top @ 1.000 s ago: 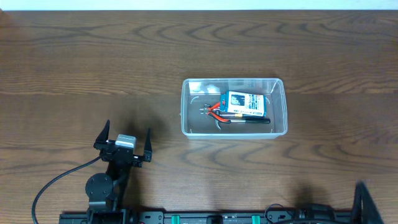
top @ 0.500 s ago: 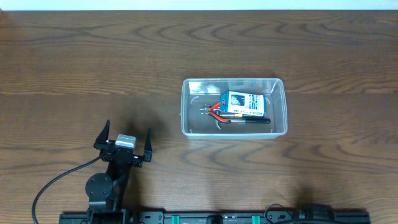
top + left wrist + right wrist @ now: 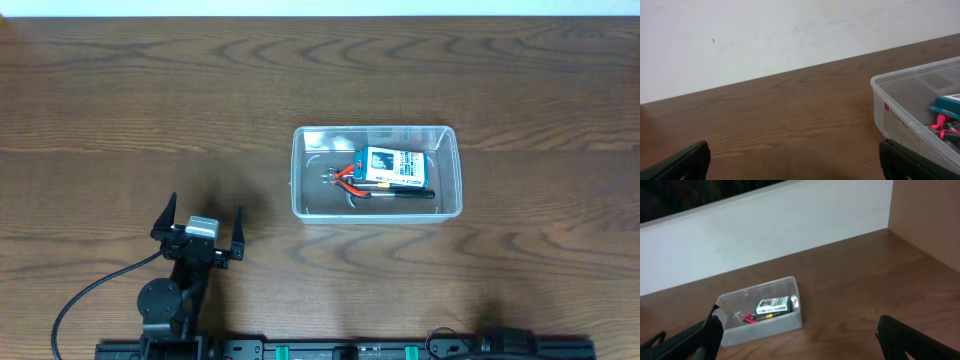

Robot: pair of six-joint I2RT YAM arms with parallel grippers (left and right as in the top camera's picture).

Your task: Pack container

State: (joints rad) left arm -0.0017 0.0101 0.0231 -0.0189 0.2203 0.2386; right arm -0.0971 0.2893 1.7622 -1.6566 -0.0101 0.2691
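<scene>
The container (image 3: 312, 198), a clear plastic tub with rounded corners, sits flat on the wooden worktop (image 3: 500, 70), a little right of centre and about midway between the near and far edges. Inside it lies a small blue-and-white box (image 3: 396, 168), resting over a pair of red-handled pliers (image 3: 348, 178) whose tips point toward the tub's left end, with a black-handled tool (image 3: 405, 194) lying just along the box's near side. A white label (image 3: 900, 122) shows on the tub's short wall in the left wrist view. The left gripper (image 3: 206, 205) sits well apart from the tub, to its left and nearer the robot's edge, its fingers (image 3: 680, 162) spread wide with only bare wood between them. A black cable (image 3: 85, 295) curves away from that arm toward the near edge. The right gripper (image 3: 800, 347) is out of the overhead view. Its own camera looks down on the tub from a distance, and its fingers (image 3: 912, 340) stand spread at the frame's lower corners, holding nothing. A white wall (image 3: 790, 30) runs behind the worktop's far edge.
</scene>
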